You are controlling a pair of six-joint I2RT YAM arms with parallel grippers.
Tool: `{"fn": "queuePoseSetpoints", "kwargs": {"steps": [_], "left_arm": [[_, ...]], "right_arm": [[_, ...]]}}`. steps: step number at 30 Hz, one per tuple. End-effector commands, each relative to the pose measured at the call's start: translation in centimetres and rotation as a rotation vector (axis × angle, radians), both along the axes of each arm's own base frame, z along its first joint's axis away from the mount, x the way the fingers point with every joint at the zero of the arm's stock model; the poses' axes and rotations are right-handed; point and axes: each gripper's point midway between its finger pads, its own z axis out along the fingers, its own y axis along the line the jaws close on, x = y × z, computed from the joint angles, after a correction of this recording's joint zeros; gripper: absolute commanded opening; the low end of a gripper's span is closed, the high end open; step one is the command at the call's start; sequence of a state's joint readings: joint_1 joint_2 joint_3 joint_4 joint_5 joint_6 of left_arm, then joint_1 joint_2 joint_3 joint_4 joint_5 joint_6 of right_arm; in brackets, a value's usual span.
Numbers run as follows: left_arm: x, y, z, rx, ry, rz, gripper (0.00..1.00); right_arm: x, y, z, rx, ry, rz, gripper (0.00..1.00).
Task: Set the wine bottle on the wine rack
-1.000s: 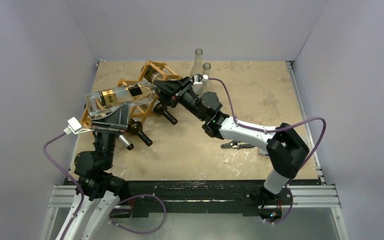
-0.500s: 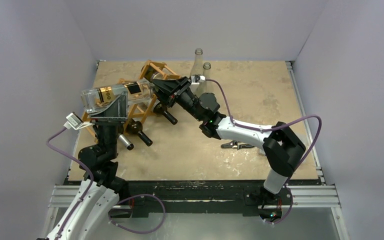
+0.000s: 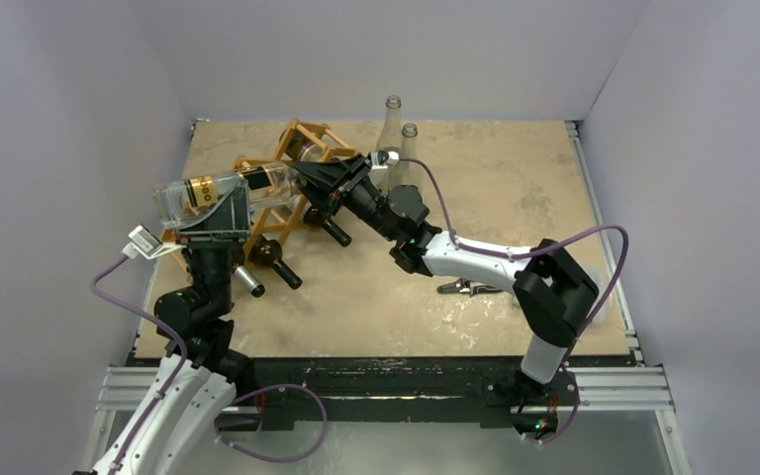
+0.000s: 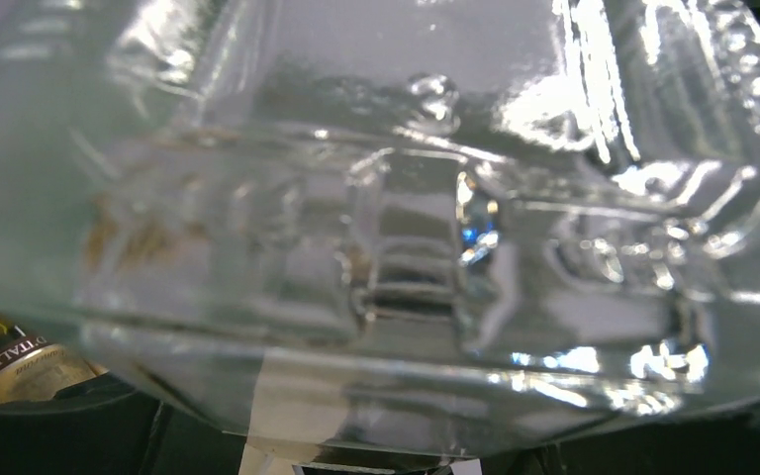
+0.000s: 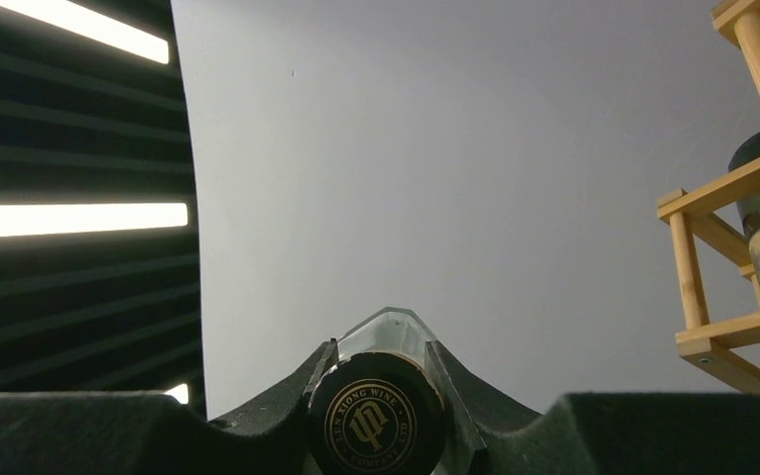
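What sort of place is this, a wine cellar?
Likely a robotics test cell, not a cellar: plain white walls box in a table, and two robot arms are bolted to its metal rail.

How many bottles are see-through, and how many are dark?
Clear bottles: 3, the held wine bottle and two standing at the back
Dark bottles in the wine rack: 4
Total: 7
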State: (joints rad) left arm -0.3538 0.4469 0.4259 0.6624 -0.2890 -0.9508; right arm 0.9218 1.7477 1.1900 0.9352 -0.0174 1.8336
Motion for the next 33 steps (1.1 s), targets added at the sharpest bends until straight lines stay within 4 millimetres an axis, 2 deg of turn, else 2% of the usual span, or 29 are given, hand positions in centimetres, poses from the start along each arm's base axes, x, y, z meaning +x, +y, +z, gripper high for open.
{"fn": "queuePoseSetpoints", "kwargs": {"steps": [1,3,5,7,12,17,20,23,28,30,33], "left_arm": [[-1.3,0.7,1.8,-0.054,-0.068,-0.001,0.25],[-1.4,0.7,1.7,-0.059,-0.071,-0.010,0.07],[-1.6,0.7,1.7,-0.071,-0.070,-0.020,0.00],[-1.8,0.8,1.7,-0.079,-0.076,-0.025,0.00],[-2.1,1.2,1.4,-0.133,-0.069,-0.038,0.00],[-2.4,1.7,1.1,-0.166,-0.015,-0.039,0.00],[-2.5,2.0,0.8,-0.189,0.012,-0.039,0.00],[-2.9,2.3,1.0,-0.200,0.022,-0.033,0.00],[-2.9,2.7,0.3,-0.208,0.107,-0.023,0.00],[-2.8,2.7,-0.6,-0.198,0.172,-0.021,0.00],[-3.1,2.8,-1.2,-0.187,0.218,-0.013,0.00]], "right_arm": [[-4.9,-3.6,10.9,0.338,-0.140,0.125,0.05],[-5.0,-3.5,10.1,0.327,-0.133,0.130,0.13],[-5.2,-3.7,9.2,0.320,-0.126,0.132,0.20],[-5.5,-4.0,8.5,0.310,-0.127,0.133,0.28],[-6.5,-4.5,7.1,0.260,-0.158,0.134,0.58],[-7.9,-4.6,4.0,0.182,-0.178,0.165,0.78],[-8.8,-5.0,1.4,0.139,-0.167,0.187,0.85],[-10.1,-5.9,0.0,0.106,-0.197,0.198,0.95],[-11.6,-7.1,-3.6,-0.055,-0.263,0.168,0.98],[-11.9,-7.3,-5.5,-0.173,-0.298,0.150,0.98],[-11.6,-7.2,-9.0,-0.438,-0.365,0.118,0.99]]}}
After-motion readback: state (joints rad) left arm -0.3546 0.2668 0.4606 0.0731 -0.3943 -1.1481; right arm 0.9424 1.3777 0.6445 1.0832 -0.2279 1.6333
